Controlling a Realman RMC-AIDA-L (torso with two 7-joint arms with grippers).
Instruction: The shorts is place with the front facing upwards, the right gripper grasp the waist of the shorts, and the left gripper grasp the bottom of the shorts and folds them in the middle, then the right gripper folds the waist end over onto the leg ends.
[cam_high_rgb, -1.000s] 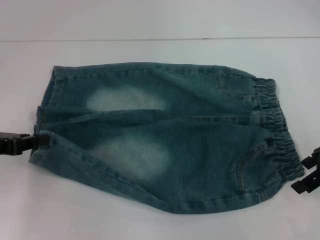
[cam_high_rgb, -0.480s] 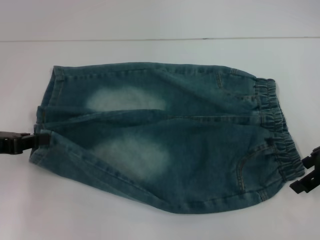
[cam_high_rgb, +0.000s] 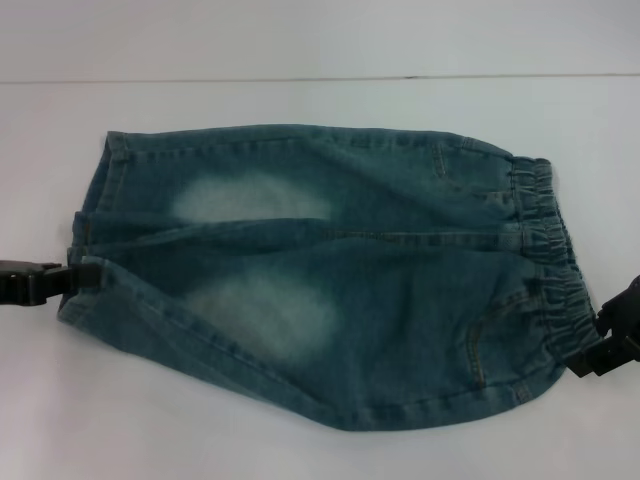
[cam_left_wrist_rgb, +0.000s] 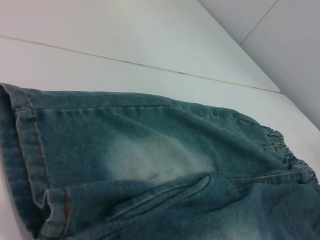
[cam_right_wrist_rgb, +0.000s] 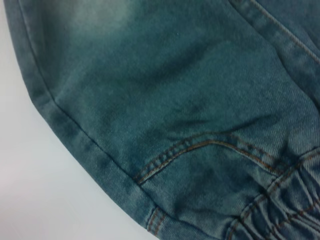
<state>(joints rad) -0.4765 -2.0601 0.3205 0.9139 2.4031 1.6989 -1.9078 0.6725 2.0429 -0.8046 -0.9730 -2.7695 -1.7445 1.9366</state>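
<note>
Closing in from the right edge since a second ago, the right hand (cam_high_rgb: 592, 352) now touches the near corner of the waist (cam_high_rgb: 553, 262), where before it sat slightly apart from the puckered band; the cloth there has drawn a little inward, and whether this hand's fingers are spread or pinching the band cannot be told. Blue-green denim shorts (cam_high_rgb: 330, 275) lie flat on the white counter (cam_high_rgb: 320, 100), front up, legs pointing to the robot's left and elastic band to its right, a pale faded patch on each leg. At the opposite side the left hand (cam_high_rgb: 80, 280) reaches in from the left edge of the head view and is pinching the bottom (cam_high_rgb: 88, 255) at the hem where the two leg openings meet, as it was a second ago. From the left wrist, the stitched hem (cam_left_wrist_rgb: 30, 150) shows close up with the gathered band far off; from the right wrist, a curved tan pocket seam (cam_right_wrist_rgb: 200, 147) and the ruffled band fill the view
</note>
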